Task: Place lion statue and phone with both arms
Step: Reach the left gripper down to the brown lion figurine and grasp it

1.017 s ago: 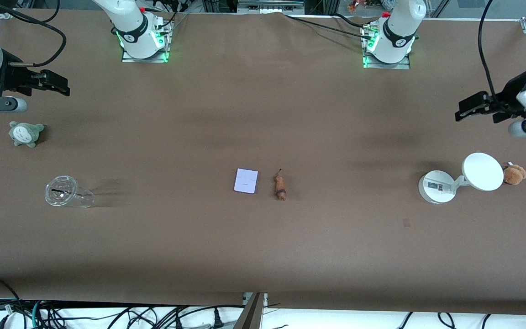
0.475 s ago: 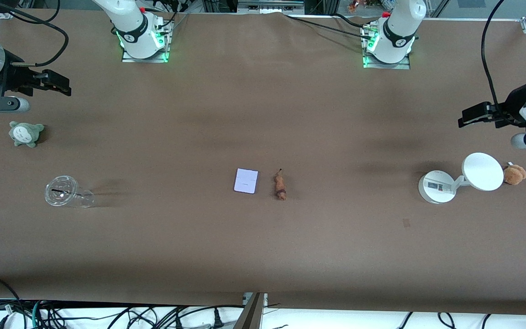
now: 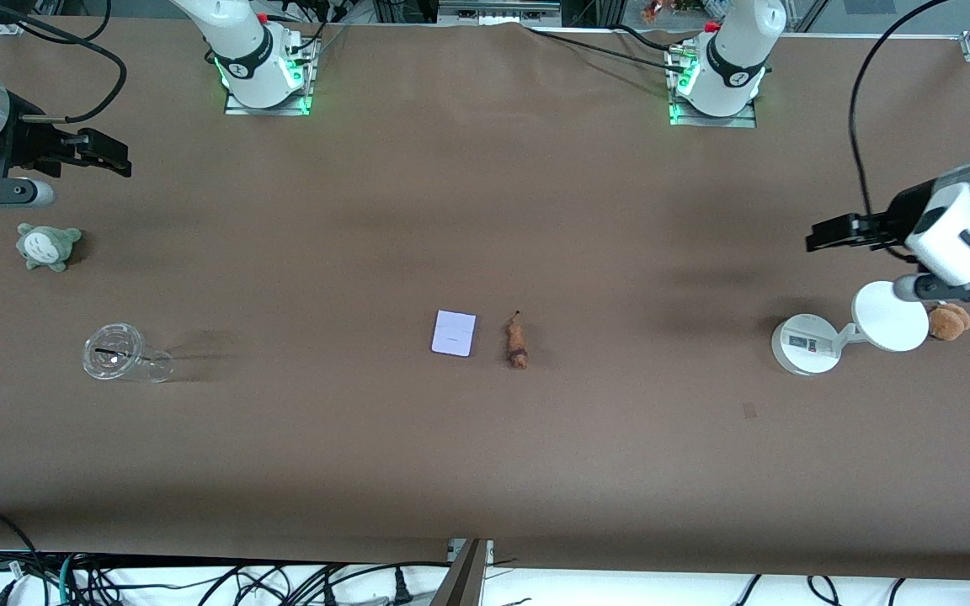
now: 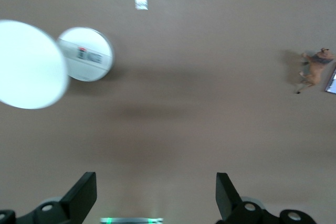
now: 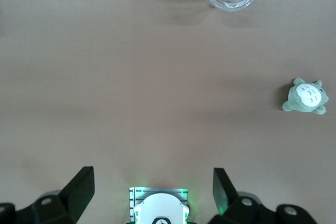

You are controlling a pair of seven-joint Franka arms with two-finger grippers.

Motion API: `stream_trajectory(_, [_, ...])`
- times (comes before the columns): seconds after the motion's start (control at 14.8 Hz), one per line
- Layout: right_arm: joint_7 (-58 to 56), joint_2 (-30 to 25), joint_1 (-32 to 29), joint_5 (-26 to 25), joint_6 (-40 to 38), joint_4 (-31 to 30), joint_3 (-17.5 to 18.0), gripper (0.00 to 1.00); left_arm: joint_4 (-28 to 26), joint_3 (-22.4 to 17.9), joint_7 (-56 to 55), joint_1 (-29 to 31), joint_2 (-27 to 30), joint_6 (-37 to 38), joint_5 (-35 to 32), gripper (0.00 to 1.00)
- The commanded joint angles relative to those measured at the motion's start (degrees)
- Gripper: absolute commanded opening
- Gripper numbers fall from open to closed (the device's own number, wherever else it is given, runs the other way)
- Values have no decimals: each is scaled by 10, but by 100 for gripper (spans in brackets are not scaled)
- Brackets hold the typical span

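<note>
Lying side by side mid-table, the phone (image 3: 454,333) and lion statue (image 3: 518,342) probably suit one arm each, with the left gripper (image 3: 822,235) and right gripper (image 3: 114,157) both spread empty over the table ends.

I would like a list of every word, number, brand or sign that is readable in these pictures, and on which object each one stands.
No text can be read in any view.
White stand: a small label with dark and red marks on its round base, too small to read.
Phone: a faint mark on its face, too blurred to read.
Clear cup: no lettering visible.
Arm bases: a round dark emblem, not readable.
</note>
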State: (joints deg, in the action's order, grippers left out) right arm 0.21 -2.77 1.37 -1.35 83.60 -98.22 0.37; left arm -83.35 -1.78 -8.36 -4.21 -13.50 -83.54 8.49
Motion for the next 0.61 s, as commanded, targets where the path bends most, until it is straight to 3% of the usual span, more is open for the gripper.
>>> stream_trajectory(0.0, [3,-3,-6,-1,5,-5,6,100,24,-3,-82,-64,-49,-38,13,100])
stream_trajectory(0.54, [-1,0,-7,-1,1,-3,5,100,24,-3,-227,-208,-166,-255,25,100])
